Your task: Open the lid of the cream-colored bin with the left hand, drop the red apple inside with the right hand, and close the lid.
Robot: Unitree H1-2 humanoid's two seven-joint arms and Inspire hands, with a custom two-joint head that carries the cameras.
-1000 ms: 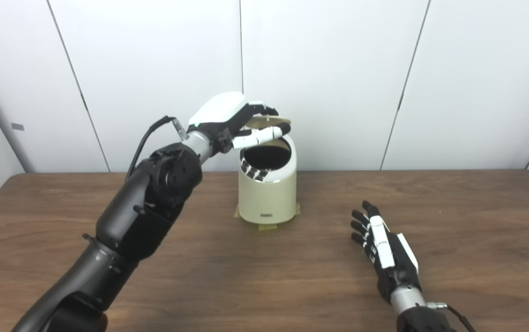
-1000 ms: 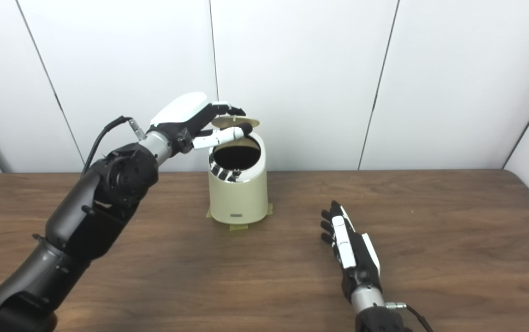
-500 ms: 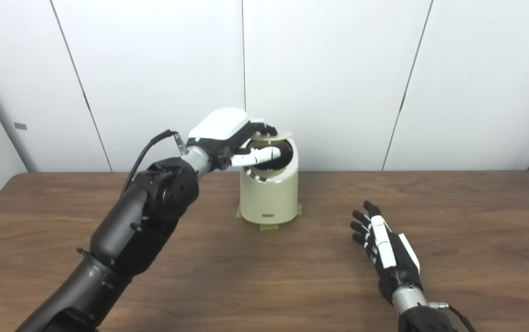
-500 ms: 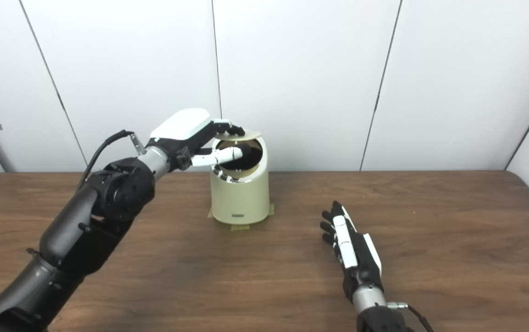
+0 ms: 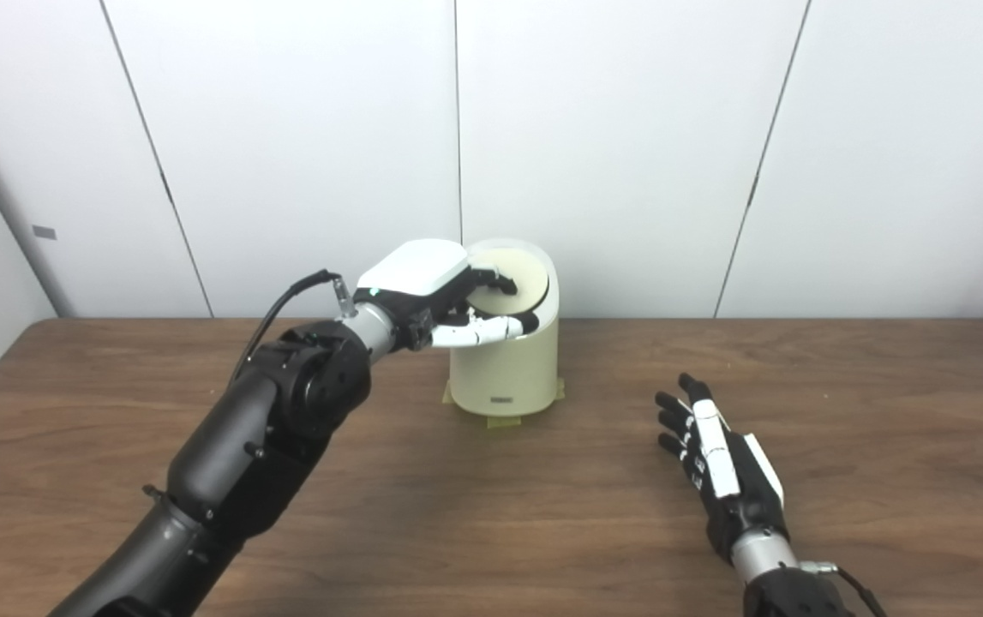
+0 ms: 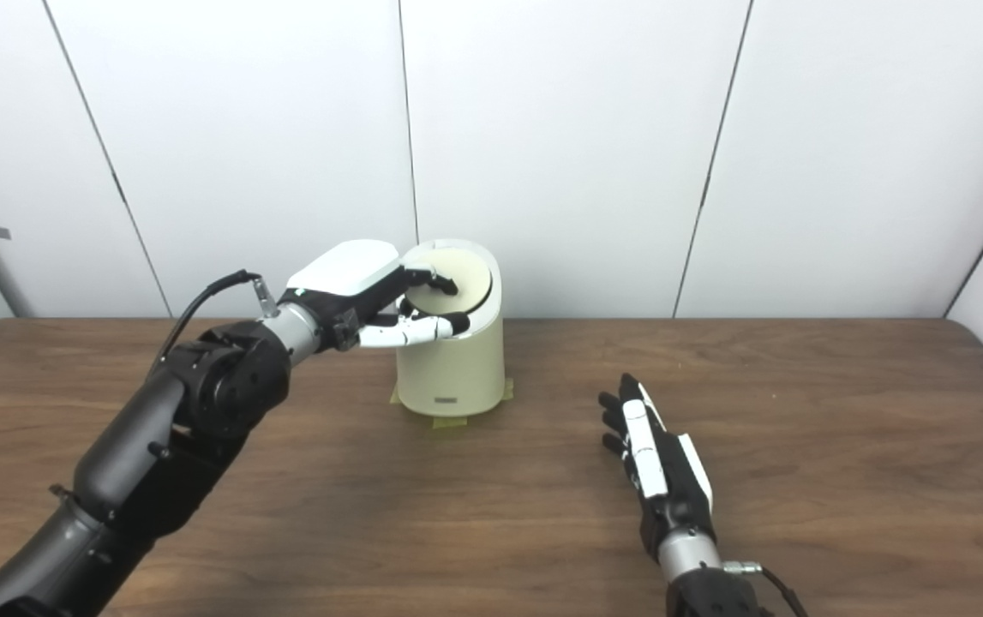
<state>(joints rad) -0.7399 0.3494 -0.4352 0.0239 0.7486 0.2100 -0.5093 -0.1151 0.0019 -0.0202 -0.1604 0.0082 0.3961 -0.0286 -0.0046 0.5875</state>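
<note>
Resting on the closed lid [image 5: 515,287] of the cream-colored bin [image 5: 508,360], the left hand [image 5: 435,287] has fingers on top and its thumb under the rim; whether it pinches, I cannot tell. No red apple shows (presumably inside). Pulling away carelessly could lift the lid again.

Seen from the right eye, the right hand [image 6: 658,467] hovers spread, empty, above the wooden table [image 6: 842,446]; white wall panels [image 6: 560,146] stand behind
</note>
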